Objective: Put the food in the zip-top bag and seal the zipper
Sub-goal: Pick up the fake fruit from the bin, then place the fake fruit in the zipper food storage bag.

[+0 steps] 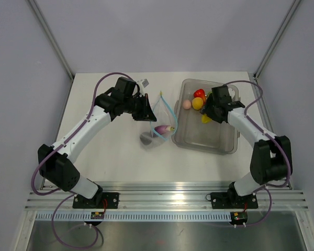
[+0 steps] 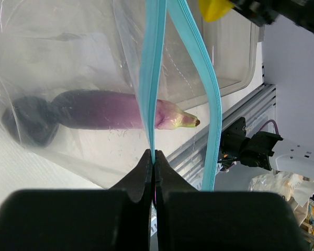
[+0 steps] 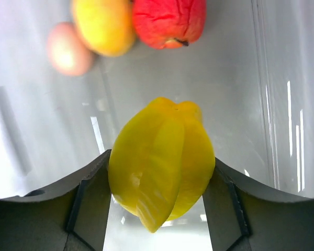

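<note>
Pinching one strip of the light-blue zipper (image 2: pixel 149 78) tight in the left gripper (image 2: pixel 154 157), holding the zip-top bag (image 1: pixel 159 123) up on the desk (image 1: pixel 110 157) just left of the grey bin (image 1: pixel 199 141), mouth gaping. Got the purple eggplant (image 2: pixel 99 109) lying inside the bag already. Squeezing a yellow star fruit (image 3: pixel 162 162) in the right gripper (image 3: pixel 159 180) over the bin, near a red fruit (image 3: pixel 167 18), a round yellow fruit (image 3: pixel 102 23) and a pink fruit (image 3: pixel 65 49) down in there.
</note>
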